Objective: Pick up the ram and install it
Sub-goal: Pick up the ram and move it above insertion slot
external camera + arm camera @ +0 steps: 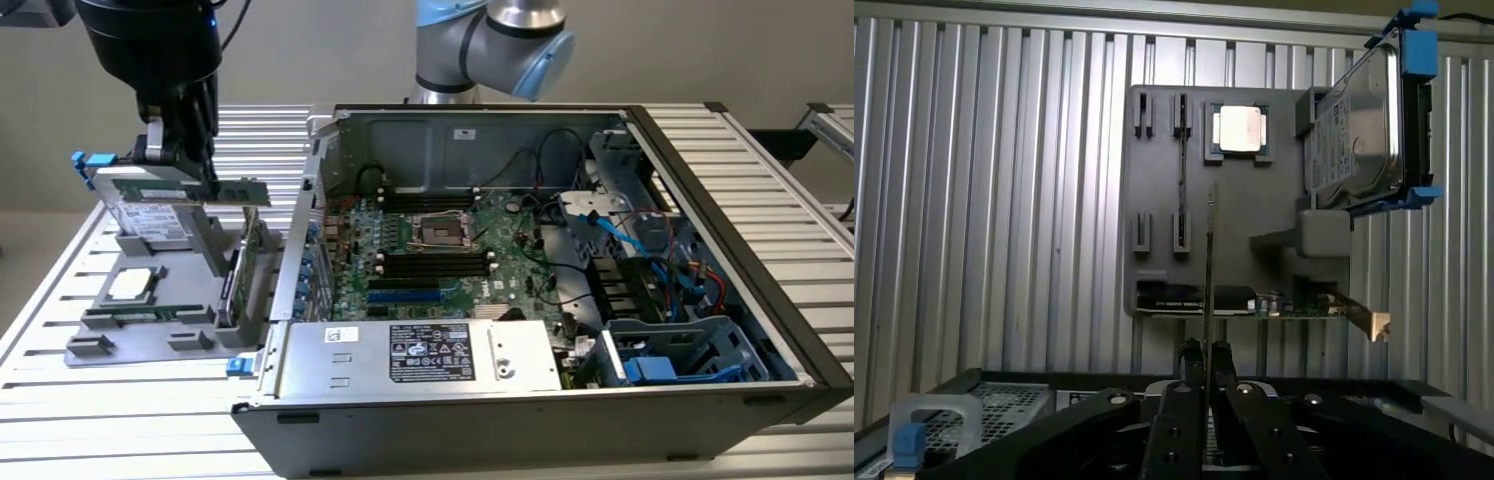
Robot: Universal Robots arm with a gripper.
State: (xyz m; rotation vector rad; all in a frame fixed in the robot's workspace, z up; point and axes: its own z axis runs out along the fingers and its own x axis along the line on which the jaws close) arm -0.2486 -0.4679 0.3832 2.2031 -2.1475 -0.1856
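In the wrist view the ram [1211,265] looks like a thin line, seen edge-on. Its near end is hidden inside the hand [1206,362]. The hand pinches the ram and holds it up over the gray tray [180,290], beside the computer case [534,415].

Parts tray [100,348] sits at the exterior view's left of the computer case [534,440], the ram [234,190] above it

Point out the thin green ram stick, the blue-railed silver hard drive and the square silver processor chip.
thin green ram stick [246,192]: exterior view, free end.
blue-railed silver hard drive [1354,140]: wrist view, flat face.
square silver processor chip [1240,130]: wrist view, lid centre.
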